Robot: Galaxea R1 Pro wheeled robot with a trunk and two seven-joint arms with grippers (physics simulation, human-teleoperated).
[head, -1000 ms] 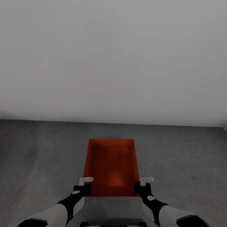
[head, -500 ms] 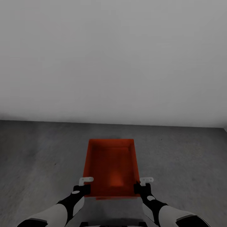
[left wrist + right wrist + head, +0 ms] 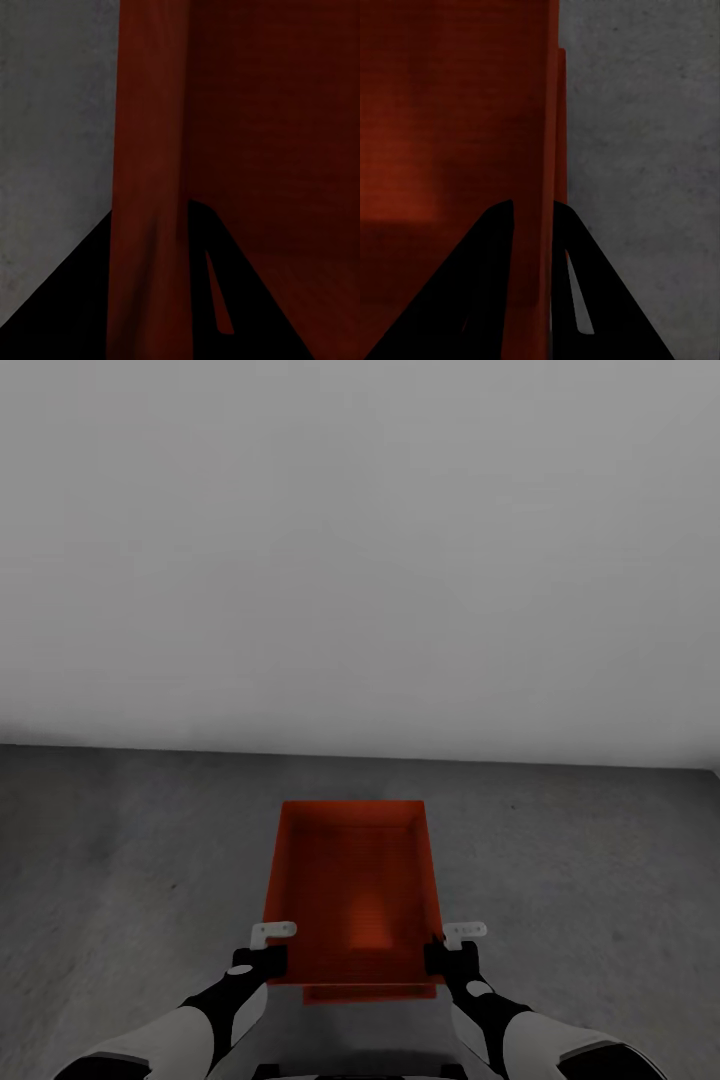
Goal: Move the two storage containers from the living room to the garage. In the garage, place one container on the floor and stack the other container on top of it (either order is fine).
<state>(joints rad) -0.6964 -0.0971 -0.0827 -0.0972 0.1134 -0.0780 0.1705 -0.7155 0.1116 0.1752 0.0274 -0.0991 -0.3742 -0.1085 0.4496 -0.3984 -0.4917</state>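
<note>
An orange-red storage container (image 3: 352,890), a thin-walled rectangular bin with no lid and a faintly ribbed inner bottom, is showing in the head view low in the middle, just ahead of the robot over the dark grey floor (image 3: 120,860). A thin orange strip is peeking out beneath its near edge; whether that is a second bin under it cannot be told. The floor is looking matte and mottled like concrete, and it is meeting a plain white wall (image 3: 360,560) beyond the bin.

Both arms are reaching forward and slightly inward, forearms white, wrists black. The left gripper (image 3: 262,958) is sitting at the bin's near left corner and the right gripper (image 3: 450,956) at its near right corner. In the left wrist view the dark fingers (image 3: 67,300) are straddling the bin's left side wall (image 3: 150,187), clamped on it. In the right wrist view the fingers (image 3: 472,285) are pinching the right side wall (image 3: 544,187) between them, grey floor lying beside it
</note>
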